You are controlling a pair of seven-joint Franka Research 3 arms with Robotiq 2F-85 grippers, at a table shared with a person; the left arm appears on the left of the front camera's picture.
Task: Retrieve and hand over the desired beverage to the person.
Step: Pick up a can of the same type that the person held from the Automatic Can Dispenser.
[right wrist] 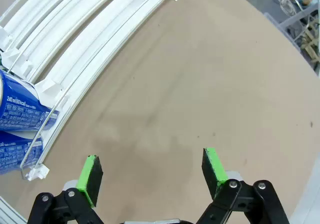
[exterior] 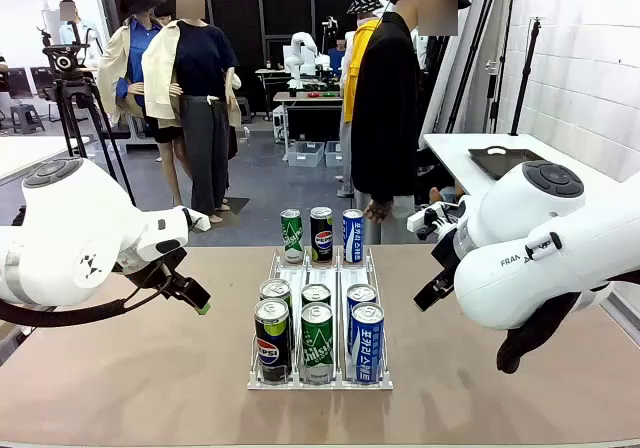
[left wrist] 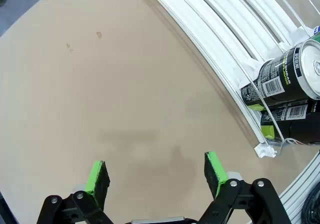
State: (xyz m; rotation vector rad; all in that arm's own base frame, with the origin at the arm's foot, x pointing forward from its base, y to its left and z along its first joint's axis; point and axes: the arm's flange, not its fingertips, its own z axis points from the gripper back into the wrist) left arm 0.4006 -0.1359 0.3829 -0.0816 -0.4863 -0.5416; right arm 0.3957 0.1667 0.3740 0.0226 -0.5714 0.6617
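Nine drink cans (exterior: 317, 340) stand in a white rack (exterior: 335, 273) at the centre of the frame, with the person (exterior: 385, 118) behind them at upper centre. The left gripper (left wrist: 155, 171) and right gripper (right wrist: 150, 171) hover spread wide and empty above the bare table (exterior: 120, 378).

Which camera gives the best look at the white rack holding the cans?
The front view: the white rack shows whole, all three lanes of cans. The left wrist view catches one side's rails and a corner; the right wrist view, the other side's.
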